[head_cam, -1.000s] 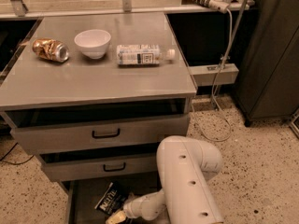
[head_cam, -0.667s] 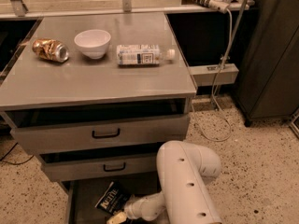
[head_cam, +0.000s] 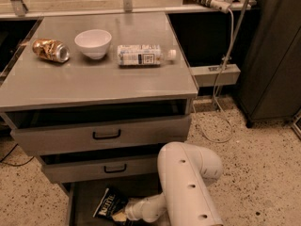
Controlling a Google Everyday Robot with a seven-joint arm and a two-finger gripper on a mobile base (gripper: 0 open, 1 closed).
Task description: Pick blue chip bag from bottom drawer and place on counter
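Observation:
The blue chip bag (head_cam: 109,205) lies in the open bottom drawer (head_cam: 82,201) at the lower edge of the camera view, its white lettering facing up. My white arm reaches down into that drawer from the right. My gripper (head_cam: 119,216) is at the bag's lower right corner, right against it, partly cut off by the frame edge. The counter (head_cam: 94,81) is the grey metal top of the cabinet above.
On the counter stand a crushed gold can (head_cam: 50,50), a white bowl (head_cam: 93,43) and a lying water bottle (head_cam: 143,54). The two upper drawers with black handles (head_cam: 106,135) stick out a little above the bottom drawer. A dark cabinet (head_cam: 273,55) and cables stand to the right.
The arm and gripper have shifted only slightly in the drawer. The bag lies in about the same place.

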